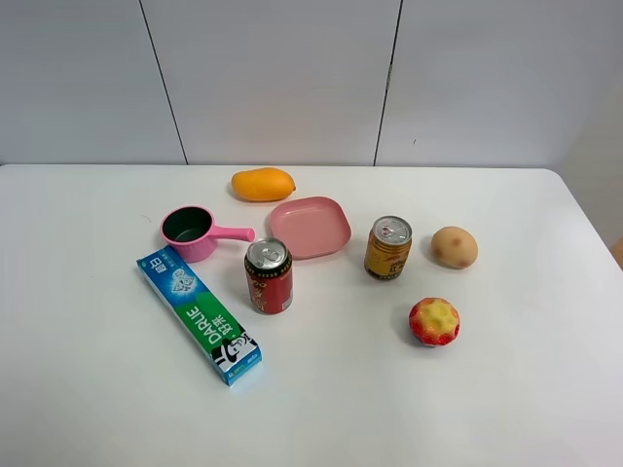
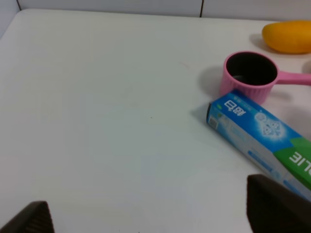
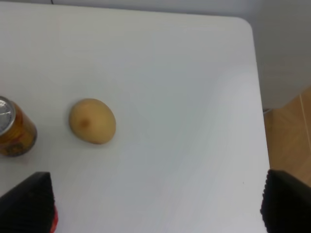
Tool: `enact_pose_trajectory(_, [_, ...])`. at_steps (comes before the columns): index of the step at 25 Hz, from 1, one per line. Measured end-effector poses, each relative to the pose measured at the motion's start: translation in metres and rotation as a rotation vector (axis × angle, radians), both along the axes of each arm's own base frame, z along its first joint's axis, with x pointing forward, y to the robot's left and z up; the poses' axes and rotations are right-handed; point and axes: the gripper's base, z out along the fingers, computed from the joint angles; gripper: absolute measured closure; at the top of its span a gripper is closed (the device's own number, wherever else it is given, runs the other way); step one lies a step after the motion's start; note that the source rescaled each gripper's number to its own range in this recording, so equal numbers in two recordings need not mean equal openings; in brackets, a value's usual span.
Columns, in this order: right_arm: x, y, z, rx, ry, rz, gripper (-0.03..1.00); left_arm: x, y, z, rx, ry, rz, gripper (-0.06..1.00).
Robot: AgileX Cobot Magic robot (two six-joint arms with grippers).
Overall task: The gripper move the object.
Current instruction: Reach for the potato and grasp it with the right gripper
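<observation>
The potato (image 1: 454, 246), small, oval and tan-brown, lies on the white table at the right, just right of a yellow can (image 1: 388, 248). In the right wrist view the potato (image 3: 92, 121) lies ahead of my right gripper (image 3: 158, 204), off to one side, apart from it. The gripper's dark fingertips (image 3: 29, 204) stand wide apart with nothing between them. My left gripper (image 2: 153, 213) is also open and empty, over bare table beside the toothpaste box (image 2: 262, 133). Neither arm shows in the exterior high view.
A red can (image 1: 269, 275), a pink plate (image 1: 310, 227), a pink cup with a handle (image 1: 192, 233), a mango (image 1: 262, 184), a toothpaste box (image 1: 199, 313) and a red-and-yellow bumpy fruit (image 1: 434, 321) lie on the table. The table's right edge (image 3: 260, 121) is well away from the potato.
</observation>
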Motion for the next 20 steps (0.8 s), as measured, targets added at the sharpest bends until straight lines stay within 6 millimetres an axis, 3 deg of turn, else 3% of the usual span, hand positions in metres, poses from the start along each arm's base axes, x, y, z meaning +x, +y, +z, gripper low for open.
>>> enact_pose_trajectory(3, [0.051, -0.004, -0.016, -0.014, 0.102, 0.02, -0.02, 0.0, 0.0, 0.0, 0.0, 0.0, 0.0, -0.06])
enact_pose_trajectory(9, [0.12, -0.009, -0.071, -0.04, 0.281, 0.08, -0.02, 0.0, 0.0, 0.0, 0.002, 0.0, 0.001, -0.06])
enact_pose_trajectory(14, [0.156, -0.007, -0.118, -0.031, 0.387, 0.171, -0.02, 0.0, 0.0, 0.0, 0.001, 0.0, 0.001, -0.06])
enact_pose_trajectory(20, [0.179, -0.004, -0.157, -0.061, 0.452, 0.309, -0.02, 0.0, 0.0, 0.0, 0.0, 0.0, 0.0, -0.06])
